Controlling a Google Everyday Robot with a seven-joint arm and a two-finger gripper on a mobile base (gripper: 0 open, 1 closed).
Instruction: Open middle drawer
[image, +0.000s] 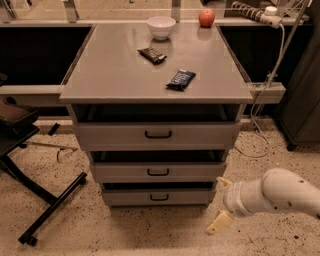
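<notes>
The middle drawer (158, 171) is the grey front with a small black loop handle, between the taller top drawer (158, 134) and the small bottom drawer (159, 197) of the grey cabinet. A dark gap shows above its front. My gripper (221, 202) is at the lower right, just off the cabinet's right front corner, level with the bottom drawer. It is open and empty, with one beige fingertip (223, 181) above and the other low by the floor. It touches no handle.
On the cabinet top (115, 75) lie a white bowl (161, 26), a red apple (206, 17) and two dark snack packets (180, 79). A black wheeled chair base (50, 205) stands on the left. A white cable (260, 130) hangs at the right.
</notes>
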